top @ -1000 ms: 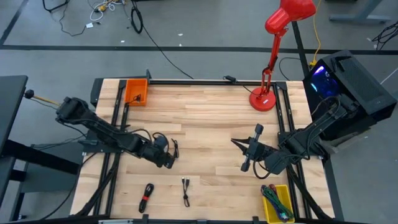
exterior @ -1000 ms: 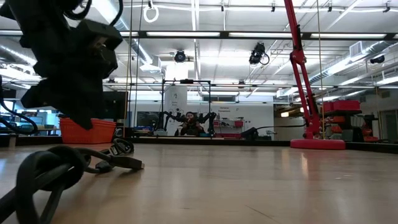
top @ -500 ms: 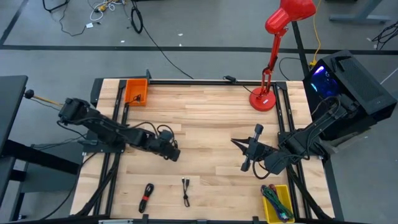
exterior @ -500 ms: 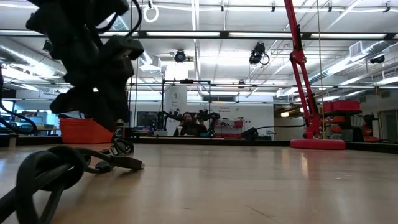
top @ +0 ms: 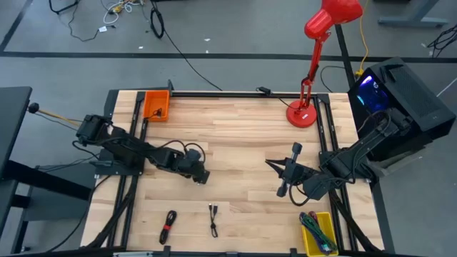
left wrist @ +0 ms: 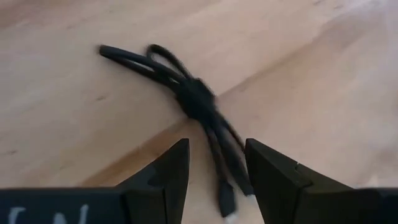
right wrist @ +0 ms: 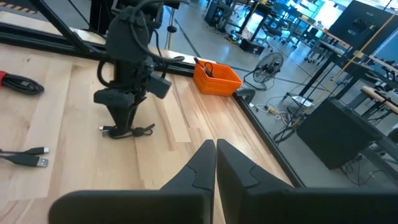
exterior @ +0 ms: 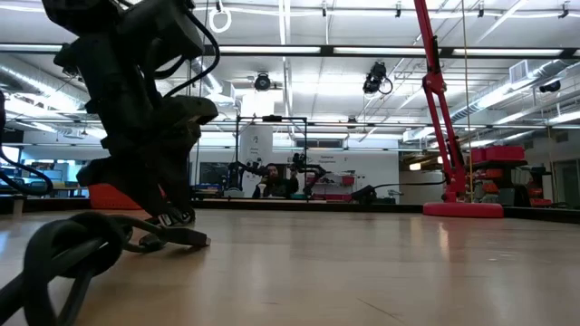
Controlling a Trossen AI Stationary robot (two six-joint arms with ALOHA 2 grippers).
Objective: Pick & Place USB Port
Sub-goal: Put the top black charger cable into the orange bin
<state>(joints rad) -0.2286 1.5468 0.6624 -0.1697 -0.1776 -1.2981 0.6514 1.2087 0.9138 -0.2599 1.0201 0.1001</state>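
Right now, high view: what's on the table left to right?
orange bin → red-tied cable → left gripper → black USB cable → right gripper → red lamp base → yellow bin

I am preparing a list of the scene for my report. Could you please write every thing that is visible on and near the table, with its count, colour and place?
bundled cable under the left gripper: 1, black, table's left-centre
cable with red tie: 1, black and red, near front edge, left
short USB cable: 1, black, near front edge, beside it
orange bin: 1, orange, back left corner
yellow bin: 1, yellow, holds cables, front right corner
desk lamp: 1, red, back right
table: 1, light wood
left gripper: 1, dark, fingers open above the bundled cable
right gripper: 1, dark, fingers shut, waiting at right-centre
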